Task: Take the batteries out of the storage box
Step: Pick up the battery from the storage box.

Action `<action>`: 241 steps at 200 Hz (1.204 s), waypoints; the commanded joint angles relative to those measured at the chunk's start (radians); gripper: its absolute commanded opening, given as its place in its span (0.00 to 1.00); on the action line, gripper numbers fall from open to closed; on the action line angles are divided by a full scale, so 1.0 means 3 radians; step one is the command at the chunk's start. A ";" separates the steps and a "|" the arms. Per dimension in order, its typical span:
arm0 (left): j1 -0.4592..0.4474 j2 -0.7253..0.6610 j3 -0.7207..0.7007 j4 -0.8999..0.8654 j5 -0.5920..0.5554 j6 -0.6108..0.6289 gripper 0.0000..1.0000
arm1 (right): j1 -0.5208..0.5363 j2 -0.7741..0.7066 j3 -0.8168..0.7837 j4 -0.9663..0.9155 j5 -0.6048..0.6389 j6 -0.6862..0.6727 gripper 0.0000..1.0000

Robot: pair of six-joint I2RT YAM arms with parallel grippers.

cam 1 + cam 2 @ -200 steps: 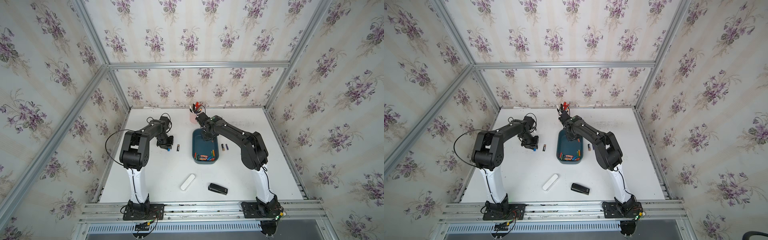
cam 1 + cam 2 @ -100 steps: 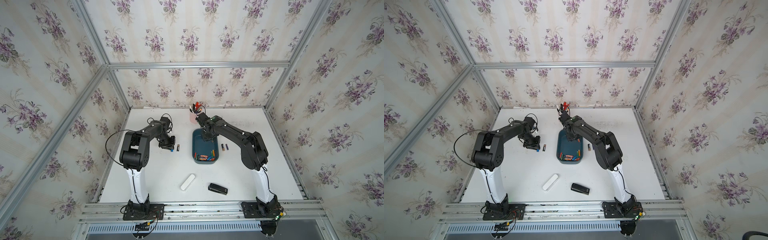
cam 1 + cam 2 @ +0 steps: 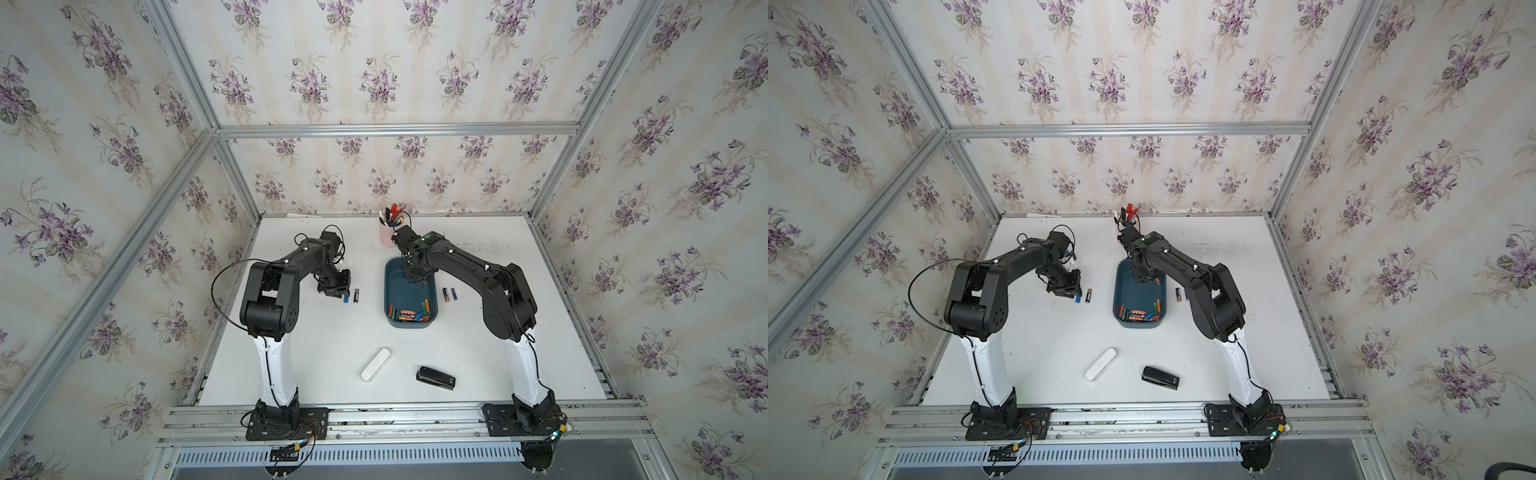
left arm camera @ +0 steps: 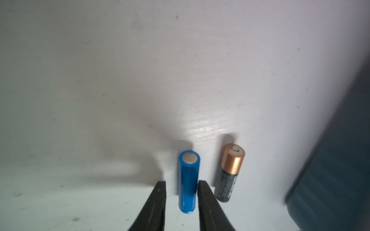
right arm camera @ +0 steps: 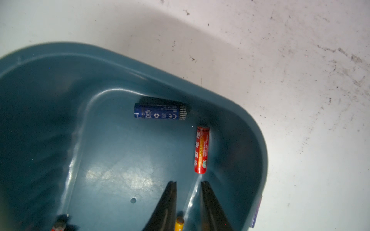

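Bearing table [image 3: 332, 353]: white, scuffed; everything lies on it.
storage box [image 3: 399, 286]: teal, mid-table, between the two arms.
right gripper [image 5: 188, 183]: low inside the box's far end, jaws narrowly apart, nothing clamped at the tips; a yellow battery [image 5: 179, 224] shows its end between the fingers.
left gripper [image 4: 182, 182]: at the table left of the box, jaws parted around the blue battery [image 4: 188, 180], a gap on one side.
batteries inside [image 3: 409, 316]: heaped at the near end; red battery [image 5: 201, 150] and dark blue battery [image 5: 160, 112] by the far wall.
batteries outside: blue battery lies just beside a copper-topped battery [image 4: 230, 174]; two more [image 3: 449, 294] lie right of the box.
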 commanded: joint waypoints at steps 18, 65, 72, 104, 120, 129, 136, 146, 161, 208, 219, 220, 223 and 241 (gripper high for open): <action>-0.0004 0.0006 0.0025 -0.0063 -0.0012 0.0024 0.34 | 0.0003 -0.0026 0.0008 0.0014 0.0032 -0.0013 0.26; 0.0000 -0.0026 0.0013 -0.0051 0.0009 0.0008 0.36 | 0.0003 -0.0021 0.0023 0.0001 0.0027 -0.0008 0.27; -0.0004 -0.0036 0.0001 -0.0037 0.0022 0.0011 0.37 | 0.0003 -0.0017 0.0024 -0.0004 0.0022 -0.0008 0.27; -0.0004 -0.0130 0.0011 -0.0020 0.0063 -0.0001 0.38 | 0.0003 0.0040 0.0061 -0.0025 0.0039 0.0006 0.27; -0.0004 -0.0199 0.0031 -0.0042 0.0087 0.0000 0.38 | 0.0000 0.0086 0.0092 -0.0054 0.0042 0.0019 0.27; -0.0004 -0.0250 0.0022 -0.0054 0.0086 0.0006 0.37 | -0.0006 0.0118 0.0105 -0.0070 0.0038 0.0027 0.27; -0.0004 -0.0290 0.0015 -0.0069 0.0086 0.0008 0.38 | -0.0010 0.0139 0.0111 -0.0075 0.0037 0.0027 0.27; -0.0004 -0.0337 0.0006 -0.0097 0.0087 0.0019 0.38 | -0.0013 0.0167 0.0116 -0.0079 0.0045 0.0037 0.27; 0.0002 -0.0406 -0.0012 -0.0133 0.0062 0.0033 0.38 | -0.0017 0.0218 0.0140 -0.0084 0.0079 0.0050 0.27; 0.0006 -0.0493 -0.0070 -0.0142 0.0040 0.0040 0.38 | -0.0042 0.0339 0.0229 -0.0128 0.0207 0.0096 0.27; 0.0004 -0.0487 -0.0067 -0.0149 0.0049 0.0038 0.38 | -0.0057 0.0387 0.0253 -0.0158 0.0202 0.0103 0.27; 0.0005 -0.0487 -0.0066 -0.0149 0.0049 0.0038 0.38 | -0.0057 0.0390 0.0253 -0.0159 0.0202 0.0104 0.27; 0.0005 -0.0487 -0.0067 -0.0147 0.0050 0.0038 0.38 | -0.0062 0.0401 0.0263 -0.0171 0.0204 0.0104 0.27; 0.0004 -0.0496 -0.0070 -0.0158 0.0055 0.0039 0.38 | -0.0078 0.0442 0.0274 -0.0190 0.0213 0.0113 0.27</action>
